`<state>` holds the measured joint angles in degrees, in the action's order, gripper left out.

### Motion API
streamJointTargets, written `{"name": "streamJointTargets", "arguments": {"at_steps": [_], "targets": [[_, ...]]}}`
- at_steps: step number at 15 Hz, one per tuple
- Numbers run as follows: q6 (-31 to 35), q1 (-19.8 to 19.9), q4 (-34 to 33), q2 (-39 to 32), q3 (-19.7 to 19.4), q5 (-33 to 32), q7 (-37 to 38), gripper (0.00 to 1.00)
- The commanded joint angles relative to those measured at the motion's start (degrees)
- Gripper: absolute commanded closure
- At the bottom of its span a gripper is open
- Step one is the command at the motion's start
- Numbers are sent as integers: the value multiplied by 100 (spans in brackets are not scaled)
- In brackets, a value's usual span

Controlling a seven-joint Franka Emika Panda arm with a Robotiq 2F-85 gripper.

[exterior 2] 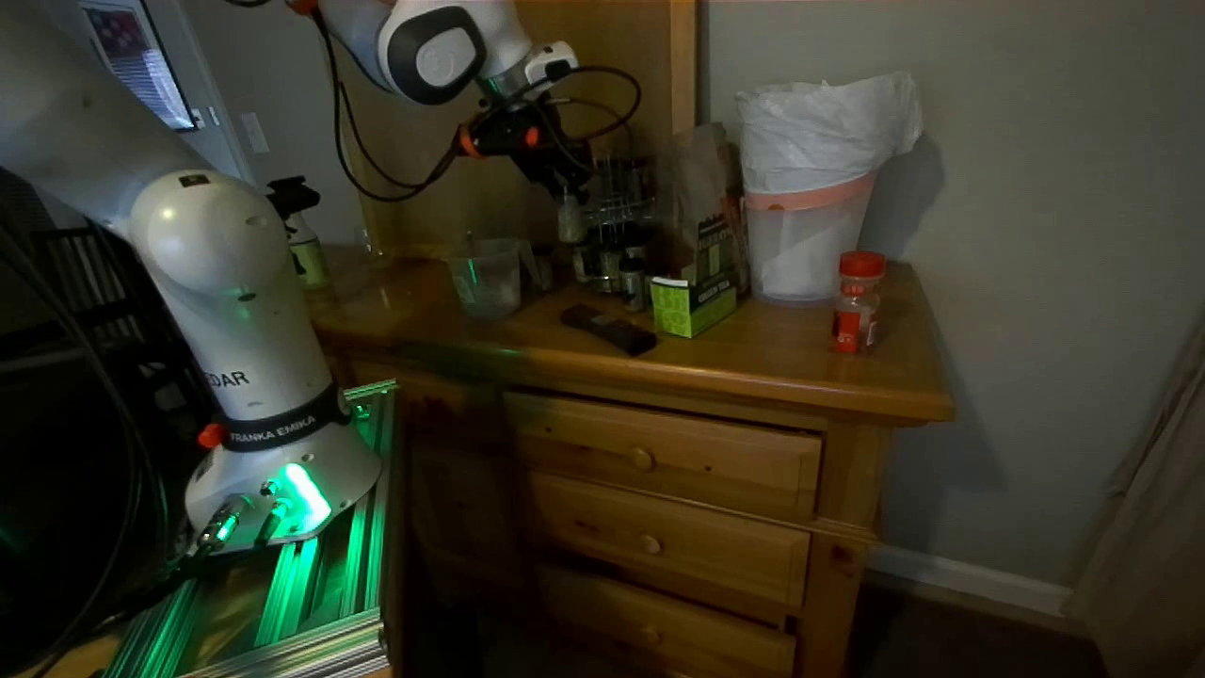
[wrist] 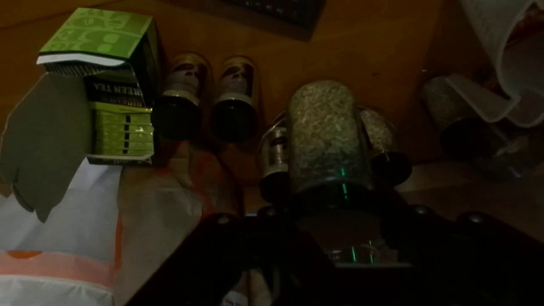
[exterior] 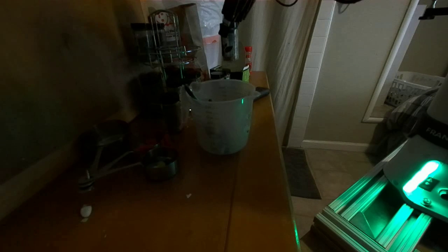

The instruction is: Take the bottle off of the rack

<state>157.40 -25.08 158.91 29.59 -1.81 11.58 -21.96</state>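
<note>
One claw (exterior 2: 569, 188), partly closed; bottle (wrist: 325, 136), upright, gripped by its cap (wrist: 327, 196)

The clear glass jar (wrist: 326, 136), dark-capped and granule-filled, is suspended cap uppermost, near the tiered wire rack (exterior: 170, 63) but apart from it. The rack, metallic and open-framed, stands upright.

Wht arm (exterior 2: 216, 254), blk "FRANKA EMIKA" band (exterior 2: 279, 429), grn light (exterior 2: 307, 495), blk cables (exterior 2: 391, 199) & gripper (exterior 2: 570, 192).

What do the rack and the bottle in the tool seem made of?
The rack looks like shiny metal, thin and wiry with bright glints. The bottle is smooth and clear, probably glass, though plastic is possible; its grain-like contents show through.
</note>
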Motion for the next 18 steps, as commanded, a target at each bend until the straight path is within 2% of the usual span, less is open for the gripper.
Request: {"name": "streamJointTargets", "arguments": {"at_steps": [1,3,5,9,10,13,15,16,18], "targets": [[143,-646,-8,-449,-659,541,-755,76],[-185,-1036,-8,-562,-1025,1000,-1318,76],[-500,-1213,-9,-697,-1200,1328,-1851,76],[-248,-1220,-18,-1045,-898,1694,-2411,76],[86,-1134,-19,-1199,-697,1568,-2418,76],[699,-1232,-16,-1528,-540,1672,-2585,76],[565,-1330,-15,-1507,-559,1938,-2629,76],[419,-1086,-21,-1458,-404,1662,-2423,51],[418,-1106,-26,-1518,-381,1770,-2467,51]]}}
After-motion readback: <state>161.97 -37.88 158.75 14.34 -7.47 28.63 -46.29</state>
